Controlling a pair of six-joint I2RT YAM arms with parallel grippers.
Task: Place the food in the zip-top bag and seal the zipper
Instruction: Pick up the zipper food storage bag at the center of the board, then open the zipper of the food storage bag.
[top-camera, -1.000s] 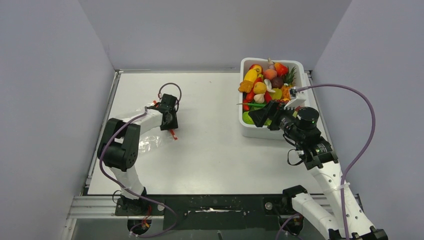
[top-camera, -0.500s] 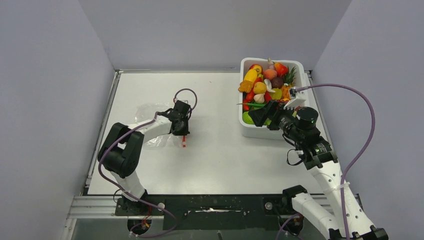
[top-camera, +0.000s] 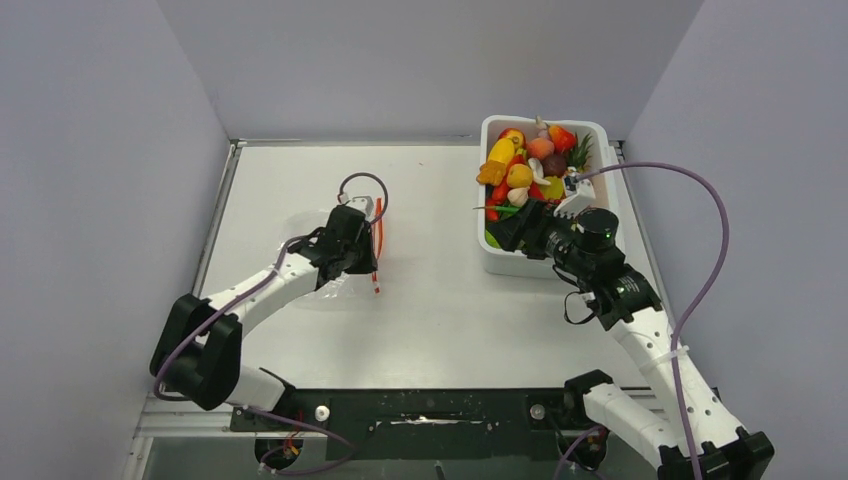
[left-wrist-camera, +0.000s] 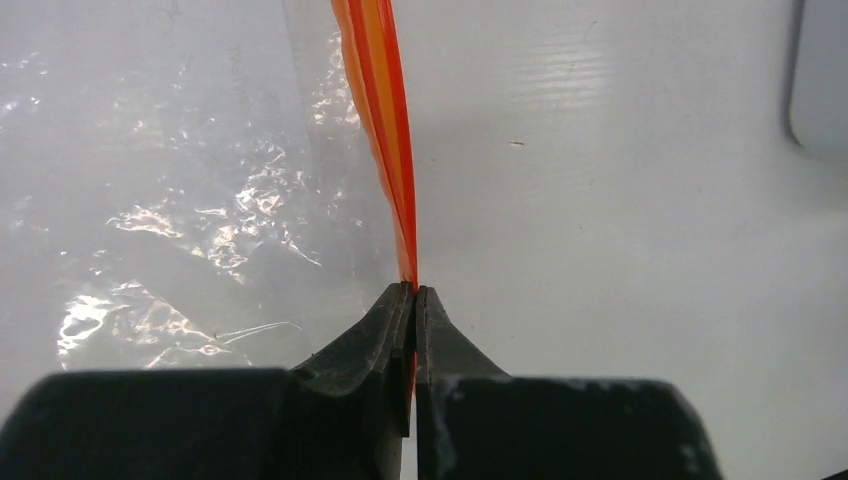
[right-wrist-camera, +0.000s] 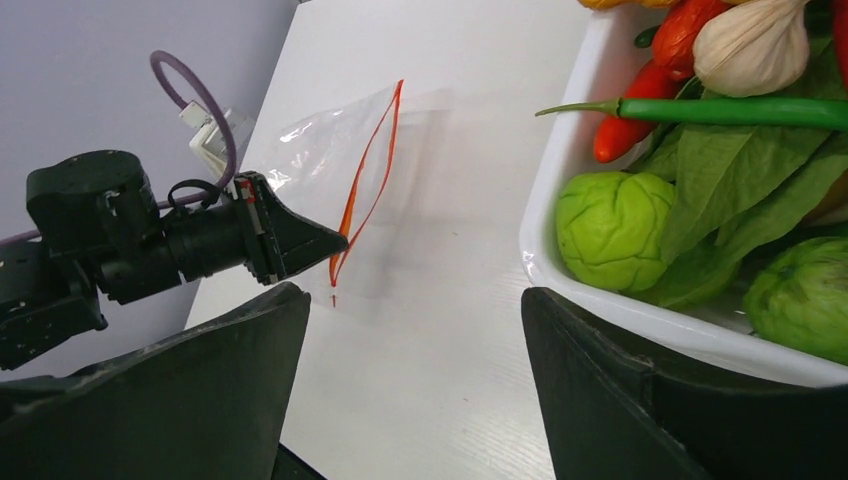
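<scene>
Zip-top bag (right-wrist-camera: 320, 150), mouth parted: your left gripper (left-wrist-camera: 413, 295) clamps its zipper (left-wrist-camera: 385, 150). The food (top-camera: 520, 175) fills the white tub (top-camera: 598, 135); your right gripper (right-wrist-camera: 410, 305) hangs at its rim, fingers apart.

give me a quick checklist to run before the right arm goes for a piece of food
1. Hold: left gripper shut on the end of the zipper: ok.
2. Mouth of the bag open: ok, the zipper's two strips stand parted in the right wrist view.
3. Picker: right gripper open and empty: ok, it hangs by the near wall of the tub.
4. Supply: food in the tub: ok.
5. Anything in the bag: not ok, none seen inside.
6. Mouth wide enough for a piece: cannot tell.
</scene>
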